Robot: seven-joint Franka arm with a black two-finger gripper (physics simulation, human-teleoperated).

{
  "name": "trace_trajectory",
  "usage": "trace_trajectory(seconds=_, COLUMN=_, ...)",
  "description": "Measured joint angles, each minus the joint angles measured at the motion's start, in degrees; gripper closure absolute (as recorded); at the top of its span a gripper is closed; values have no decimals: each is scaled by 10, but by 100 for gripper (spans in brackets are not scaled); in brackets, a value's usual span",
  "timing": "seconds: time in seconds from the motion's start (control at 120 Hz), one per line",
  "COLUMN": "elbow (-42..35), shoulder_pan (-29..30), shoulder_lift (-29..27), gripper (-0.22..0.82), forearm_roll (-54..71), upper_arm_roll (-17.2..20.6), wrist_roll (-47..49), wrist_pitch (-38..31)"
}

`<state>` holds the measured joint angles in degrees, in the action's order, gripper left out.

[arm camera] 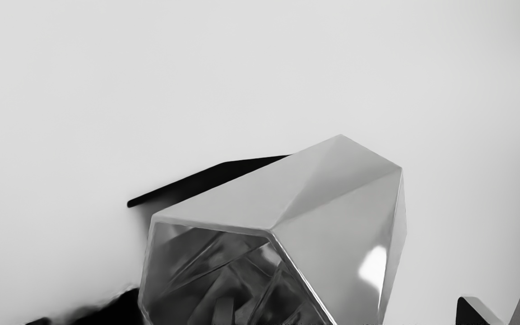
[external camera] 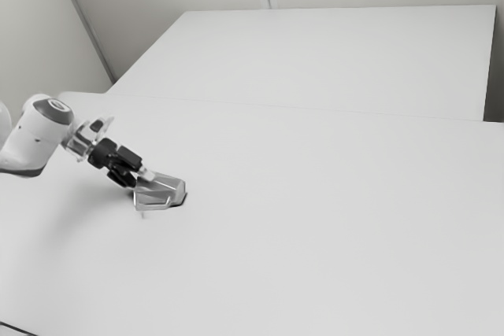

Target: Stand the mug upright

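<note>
So, the big pale table [external camera: 315, 234] runs out under and past my claw [external camera: 140, 179], with my white arm [external camera: 33, 135] coming in behind it. The shiny faceted mug [external camera: 161, 190] is right at my fingertips, lying on its side, base pointing away from me. Its open mouth [arm camera: 224, 271] faces my claw. There's a dark strip [arm camera: 206, 180] alongside it (handle or shadow, honestly can't tell). My claw's spread, not pinching anything, and one fingertip [arm camera: 473, 312] stands clear of the mug's side. So it's not upright, and I'd call this the getting-a-grip step. Next I'd want to close on the wall near the mouth, then tip that end up so the base lands flat. Faceted sides could slip, though.
</note>
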<state>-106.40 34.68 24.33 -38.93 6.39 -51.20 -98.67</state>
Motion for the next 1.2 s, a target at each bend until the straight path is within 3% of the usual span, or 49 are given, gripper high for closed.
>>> trace_trajectory(seconds=0.217, elbow=1, shoulder_pan=6, shoulder_lift=9, gripper=52, forearm_roll=-22, upper_arm_roll=1, wrist_roll=-15, wrist_pitch=41)
trace_trajectory(seconds=0.392, elbow=2, shoulder_pan=6, shoulder_lift=9, gripper=69, forearm_roll=-30, upper_arm_roll=2, wrist_roll=-23, wrist_pitch=55)
trace_trajectory(seconds=0.558, elbow=3, shoulder_pan=1, shoulder_lift=-6, gripper=74, forearm_roll=-30, upper_arm_roll=2, wrist_roll=-29, wrist_pitch=62)
trace_trajectory(seconds=0.783, elbow=1, shoulder_pan=-42, shoulder_lift=-73, gripper=76, forearm_roll=26, upper_arm_roll=8, wrist_roll=-9, wrist_pitch=60)
trace_trajectory(seconds=0.992, elbow=1, shoulder_pan=-123, shoulder_lift=-126, gripper=78, forearm_roll=157, upper_arm_roll=9, wrist_roll=92, wrist_pitch=59)
trace_trajectory(seconds=1.2, elbow=-8, shoulder_pan=-168, shoulder_lift=-125, gripper=78, forearm_roll=255, upper_arm_roll=10, wrist_roll=204, wrist_pitch=41)
